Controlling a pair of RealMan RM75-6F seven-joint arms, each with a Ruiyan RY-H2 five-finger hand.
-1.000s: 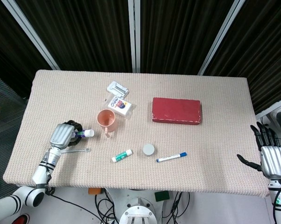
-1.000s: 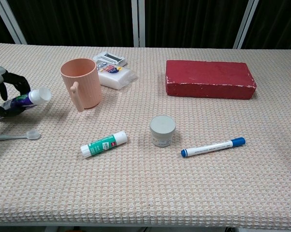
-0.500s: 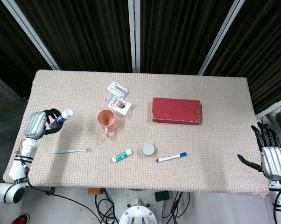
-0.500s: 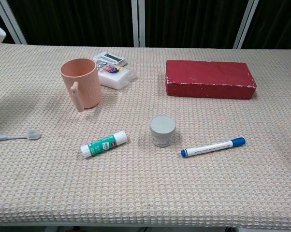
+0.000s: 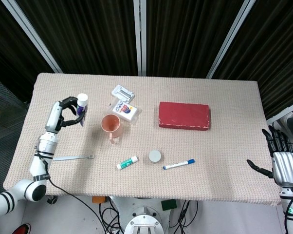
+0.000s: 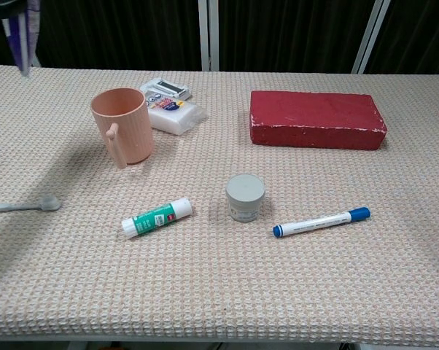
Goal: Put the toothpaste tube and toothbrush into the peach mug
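Observation:
The peach mug (image 5: 110,125) stands upright left of the table's middle, also seen as the peach mug (image 6: 122,125) in the chest view. My left hand (image 5: 64,111) is raised to the mug's left and holds the toothpaste tube (image 5: 81,104) upright, white cap on top. Only the tube's lower end (image 6: 20,38) shows at the chest view's top left. The toothbrush (image 5: 73,157) lies flat on the table in front of that hand; its head (image 6: 47,203) shows near the chest view's left edge. My right hand (image 5: 284,165) hovers open off the table's right edge.
A red box (image 5: 184,115) lies right of the middle. A white packet (image 5: 124,108) and a small white object (image 5: 122,92) sit behind the mug. A glue stick (image 5: 127,163), a grey round jar (image 5: 155,156) and a blue marker (image 5: 178,164) lie near the front.
My left hand has lifted the toothpaste tube off the table, swung out left, then come up and right toward the mug, turning the tube upright. The right hand has not moved.

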